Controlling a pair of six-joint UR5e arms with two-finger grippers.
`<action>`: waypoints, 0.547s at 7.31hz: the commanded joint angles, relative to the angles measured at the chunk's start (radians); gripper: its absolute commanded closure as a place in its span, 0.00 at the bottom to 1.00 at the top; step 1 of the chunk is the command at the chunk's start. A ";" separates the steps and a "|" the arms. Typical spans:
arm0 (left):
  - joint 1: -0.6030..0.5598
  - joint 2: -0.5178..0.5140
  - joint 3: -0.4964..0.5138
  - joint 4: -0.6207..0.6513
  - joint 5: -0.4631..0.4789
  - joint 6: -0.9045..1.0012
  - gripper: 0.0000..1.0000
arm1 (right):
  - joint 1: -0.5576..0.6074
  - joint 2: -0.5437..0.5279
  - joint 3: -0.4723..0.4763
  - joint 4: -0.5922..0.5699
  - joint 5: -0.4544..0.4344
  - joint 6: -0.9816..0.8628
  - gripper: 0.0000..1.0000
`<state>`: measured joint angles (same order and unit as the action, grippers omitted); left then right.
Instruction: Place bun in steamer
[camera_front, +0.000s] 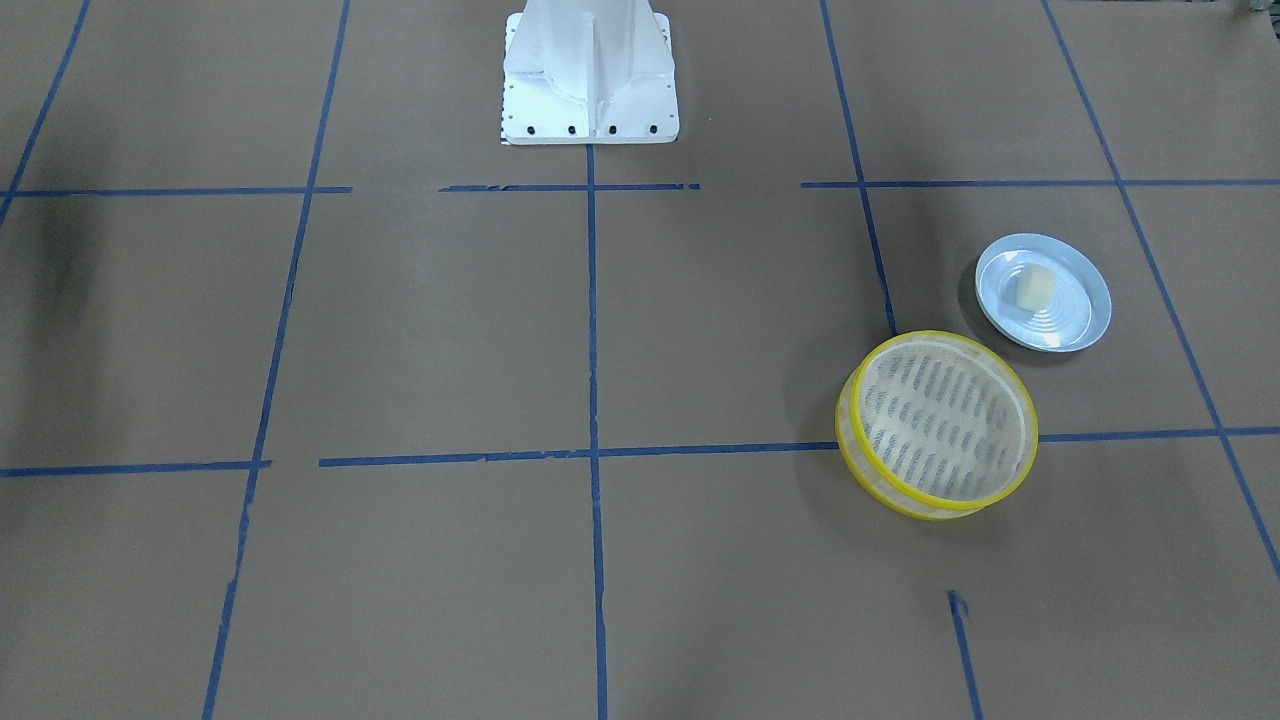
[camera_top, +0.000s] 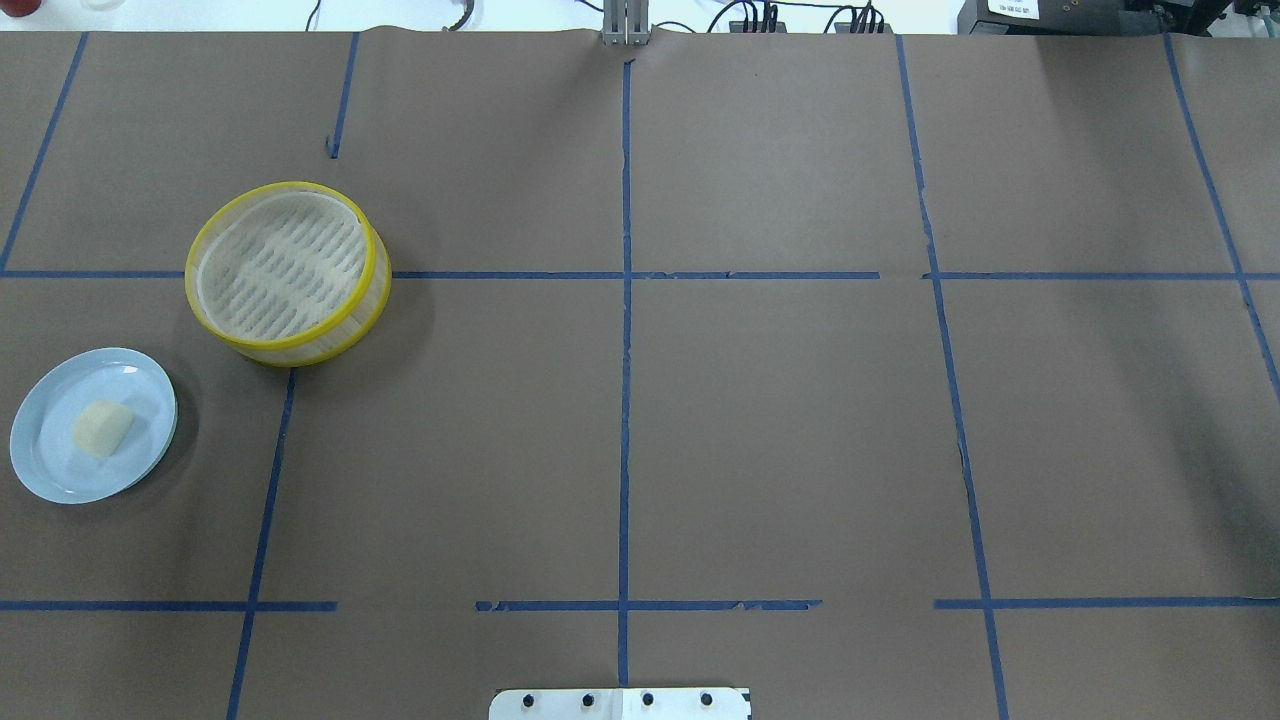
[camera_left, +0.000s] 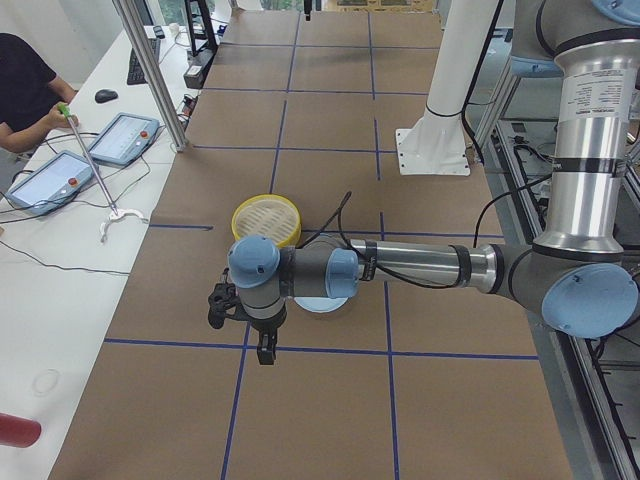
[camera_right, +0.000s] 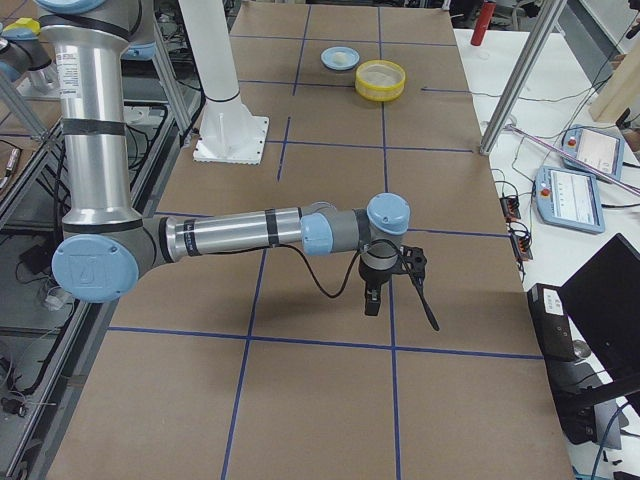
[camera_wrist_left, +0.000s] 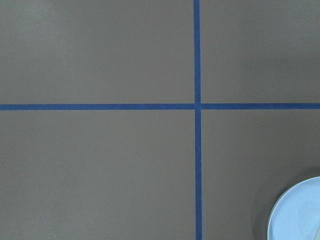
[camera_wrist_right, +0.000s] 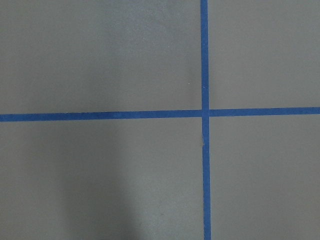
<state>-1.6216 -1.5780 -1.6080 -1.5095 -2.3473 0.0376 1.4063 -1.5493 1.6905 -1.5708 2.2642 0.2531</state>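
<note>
— Whereabouts of the small cream-white, soft, blocky bun (camera_top: 102, 428)?

— On the pale blue-white ridged round plate (camera_top: 45, 470), at the robot's left end of the brown paper-covered table (camera_top: 760, 430). Not yet in the round, yellow-rimmed steamer (camera_top: 290, 347) with translucent wall and slotted mesh floor, just beside the plate and farther from the base.

— Nearer arm?

— Left, clearly. The left gripper (camera_left: 262, 345) hanging over a blue tape cross (camera_wrist_left: 197, 106) near the plate. Only the plate's rim in the lower right corner of the left wrist view, so the bun off toward that corner, out of that camera's sight. The right gripper (camera_right: 372, 300) well apart, toward the opposite end.

— Pincers wide or narrow?

— Cannot tell for either: visible only from the side cameras.

— Long axis of the bun?

— Slanted in the overhead view, from near-left to far-right. Probably best to turn the fingers across it.
</note>
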 joint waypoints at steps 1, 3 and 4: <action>0.003 0.025 -0.016 -0.003 -0.009 0.034 0.00 | -0.001 0.000 0.000 0.000 0.000 0.000 0.00; 0.009 0.010 -0.021 0.000 0.000 0.025 0.00 | -0.001 0.000 0.000 0.000 0.000 0.000 0.00; 0.018 -0.002 -0.083 0.000 0.044 0.025 0.00 | 0.000 0.000 0.000 0.000 0.000 0.000 0.00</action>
<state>-1.6121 -1.5676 -1.6396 -1.5105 -2.3400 0.0636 1.4055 -1.5493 1.6904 -1.5708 2.2642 0.2531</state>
